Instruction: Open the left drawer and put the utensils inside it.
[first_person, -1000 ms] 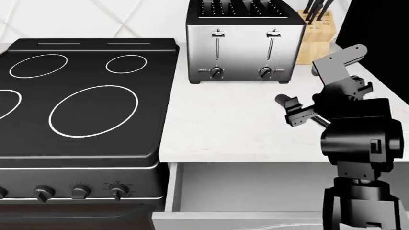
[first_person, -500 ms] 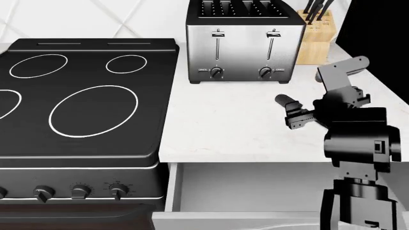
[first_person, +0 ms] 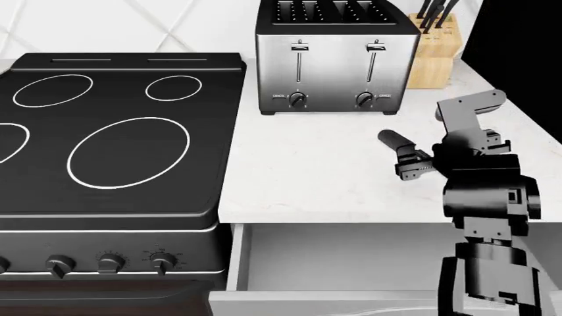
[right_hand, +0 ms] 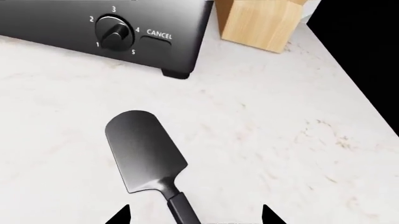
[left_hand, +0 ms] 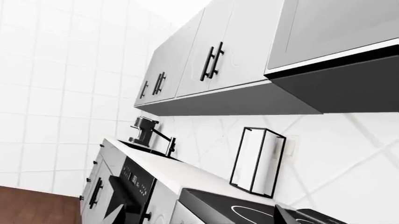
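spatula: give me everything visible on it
The spatula is all black with a dull sheen, perhaps plastic or coated metal. It has a flat blade, rounded at the far end and squared at the shoulders, narrowing to a thin neck and a thicker handle that runs out of the right wrist view. It lies flat on the white speckled counter, blade pointing toward the toaster but clear of it. The right tool's fingertips flank the handle; contact is not visible.

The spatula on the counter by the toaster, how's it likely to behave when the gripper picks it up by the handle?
The spatula looks like one rigid piece, so it probably won't flop. Its handle is thin and glossy, so it might slip or twist between the fingertips. The broad blade lies flat on the counter, so it shouldn't roll, though held by the handle it may droop blade-first.
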Motion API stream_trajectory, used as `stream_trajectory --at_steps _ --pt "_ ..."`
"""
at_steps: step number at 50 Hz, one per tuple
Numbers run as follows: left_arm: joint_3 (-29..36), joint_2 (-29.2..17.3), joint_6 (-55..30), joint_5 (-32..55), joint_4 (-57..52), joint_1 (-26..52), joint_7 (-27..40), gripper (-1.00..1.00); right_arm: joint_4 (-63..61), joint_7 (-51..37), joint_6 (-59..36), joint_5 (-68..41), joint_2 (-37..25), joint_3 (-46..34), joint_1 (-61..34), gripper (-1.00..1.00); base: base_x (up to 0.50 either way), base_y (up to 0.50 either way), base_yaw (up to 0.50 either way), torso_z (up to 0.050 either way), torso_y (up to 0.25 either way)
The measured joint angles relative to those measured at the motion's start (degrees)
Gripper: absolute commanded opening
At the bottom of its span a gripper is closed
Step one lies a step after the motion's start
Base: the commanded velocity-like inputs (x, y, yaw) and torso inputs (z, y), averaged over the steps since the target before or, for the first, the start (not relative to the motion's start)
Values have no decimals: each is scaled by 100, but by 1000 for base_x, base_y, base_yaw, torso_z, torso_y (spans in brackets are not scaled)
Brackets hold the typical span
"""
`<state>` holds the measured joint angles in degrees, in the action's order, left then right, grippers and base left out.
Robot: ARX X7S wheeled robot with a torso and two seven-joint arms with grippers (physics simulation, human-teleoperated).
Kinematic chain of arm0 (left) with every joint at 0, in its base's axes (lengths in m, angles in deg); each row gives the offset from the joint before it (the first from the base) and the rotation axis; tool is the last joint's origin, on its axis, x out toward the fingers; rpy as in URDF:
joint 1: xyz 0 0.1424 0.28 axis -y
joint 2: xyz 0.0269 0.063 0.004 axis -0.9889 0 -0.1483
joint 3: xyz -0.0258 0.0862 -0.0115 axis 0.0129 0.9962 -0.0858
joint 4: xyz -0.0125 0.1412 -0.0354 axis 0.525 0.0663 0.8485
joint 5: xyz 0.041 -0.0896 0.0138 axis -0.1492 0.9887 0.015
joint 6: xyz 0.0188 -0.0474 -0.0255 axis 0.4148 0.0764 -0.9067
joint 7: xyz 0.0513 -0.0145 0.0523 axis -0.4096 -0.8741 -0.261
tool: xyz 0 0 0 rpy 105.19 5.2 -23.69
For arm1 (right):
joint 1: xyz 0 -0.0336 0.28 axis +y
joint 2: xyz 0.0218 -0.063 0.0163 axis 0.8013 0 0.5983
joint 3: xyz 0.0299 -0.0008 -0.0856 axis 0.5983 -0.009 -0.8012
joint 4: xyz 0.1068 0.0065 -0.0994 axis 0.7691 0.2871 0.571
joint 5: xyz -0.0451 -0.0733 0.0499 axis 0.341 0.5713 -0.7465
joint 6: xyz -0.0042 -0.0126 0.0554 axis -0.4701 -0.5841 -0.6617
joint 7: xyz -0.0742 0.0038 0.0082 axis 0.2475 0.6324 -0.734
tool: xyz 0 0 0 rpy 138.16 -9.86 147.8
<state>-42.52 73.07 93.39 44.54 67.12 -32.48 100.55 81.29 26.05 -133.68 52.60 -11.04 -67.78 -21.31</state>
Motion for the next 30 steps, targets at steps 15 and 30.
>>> stream_trajectory --at_steps 15,30 --pt "2 1 -49 -11 -9 5 7 100 693 -362 414 -213 -3 173 -26 100 0 0 0 0 0" --pt "12 -3 -80 -10 8 20 9 100 1114 -521 749 -581 -39 371 -122 100 0 0 0 0 0"
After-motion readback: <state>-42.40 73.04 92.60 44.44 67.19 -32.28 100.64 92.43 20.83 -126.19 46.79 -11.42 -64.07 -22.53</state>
